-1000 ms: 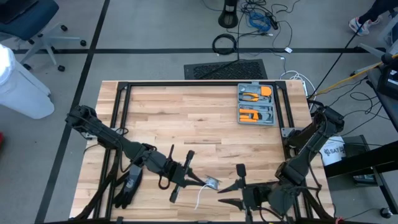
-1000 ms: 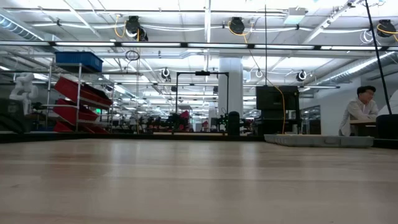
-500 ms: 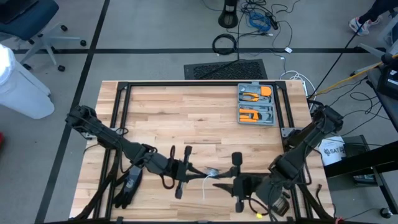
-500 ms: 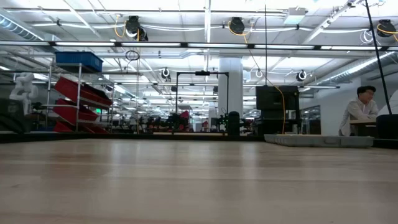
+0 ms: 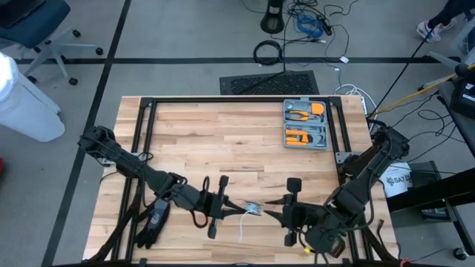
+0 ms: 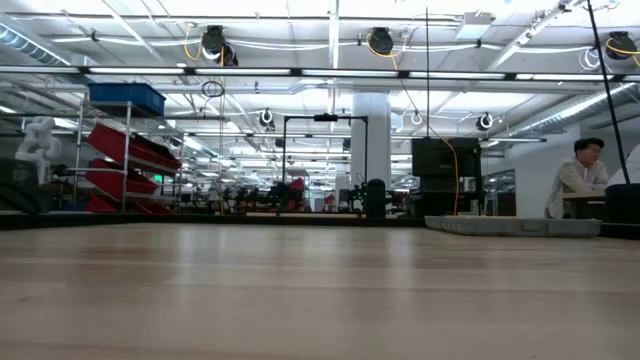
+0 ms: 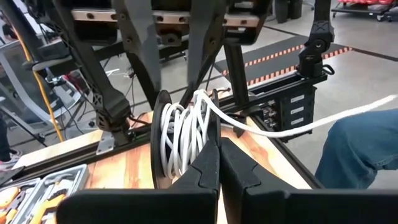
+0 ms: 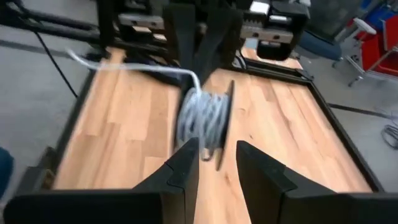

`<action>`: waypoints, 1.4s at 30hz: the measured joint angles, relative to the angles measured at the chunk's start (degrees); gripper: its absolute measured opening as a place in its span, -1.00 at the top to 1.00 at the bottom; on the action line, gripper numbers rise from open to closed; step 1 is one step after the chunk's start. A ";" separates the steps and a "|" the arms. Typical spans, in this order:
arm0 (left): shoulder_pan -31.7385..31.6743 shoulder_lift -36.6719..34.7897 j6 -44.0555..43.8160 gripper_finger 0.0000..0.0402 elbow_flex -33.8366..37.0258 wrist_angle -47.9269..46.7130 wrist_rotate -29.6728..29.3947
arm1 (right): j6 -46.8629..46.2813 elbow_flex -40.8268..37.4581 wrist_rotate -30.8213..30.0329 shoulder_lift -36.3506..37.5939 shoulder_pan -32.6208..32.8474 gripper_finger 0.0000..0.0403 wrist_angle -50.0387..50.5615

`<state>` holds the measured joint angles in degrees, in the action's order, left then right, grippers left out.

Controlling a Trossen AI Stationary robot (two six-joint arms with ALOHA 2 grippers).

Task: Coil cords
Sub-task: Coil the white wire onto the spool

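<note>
The cord is a small bundle (image 5: 254,208) of white turns wound beside a dark disc (image 7: 183,137), lifted above the table's near middle. A loose white tail (image 5: 243,227) hangs from it and leads away from the turns (image 7: 311,124). My left gripper (image 5: 236,207) comes in from the left, shut at the bundle. My right gripper (image 8: 217,163) comes from the right with its fingers apart, and the bundle (image 8: 204,118) stands just past their tips. The low view shows neither gripper. My left gripper is shut at the bundle's near lower side (image 7: 200,163), coming nearly level from the table's left. Its own fingers (image 7: 205,177) hide which strand or edge they pinch. The bundle stands on edge, clear of the table, its tail hanging slack. My right gripper's fingers (image 8: 186,163) flank the dark rim (image 8: 222,134); I cannot tell whether they touch it.
A grey case with orange tools (image 5: 306,124) lies at the table's far right. Black frame rails (image 5: 237,99) run along the table's far and side edges. A person's leg in jeans (image 7: 360,155) stands close by the table, and another person sits far off (image 6: 580,175).
My right gripper has swung about beside the bundle, tipping and rolling its wrist, and now points at it from the right. My left gripper has turned slightly, and the bundle has shifted a little toward the far edge. The tail still hangs slack.
</note>
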<state>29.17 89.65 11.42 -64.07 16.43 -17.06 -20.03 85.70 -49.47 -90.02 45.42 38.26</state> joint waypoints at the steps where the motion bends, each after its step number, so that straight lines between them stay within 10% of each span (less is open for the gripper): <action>1: 0.00 0.00 0.02 1.00 0.00 0.00 0.00 | -0.06 -0.25 0.00 0.00 0.06 0.54 -0.99; 26: 0.34 0.00 1.09 1.00 0.00 0.60 0.04 | 3.64 -2.11 1.69 -1.36 -2.85 0.55 -5.38; 42: 0.61 0.02 1.23 0.93 0.02 0.55 0.68 | 7.20 -2.12 3.97 -1.68 -3.36 0.99 -6.41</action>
<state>29.78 89.67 12.65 -64.05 16.98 -16.38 -12.83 83.59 -45.50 -91.70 42.06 31.85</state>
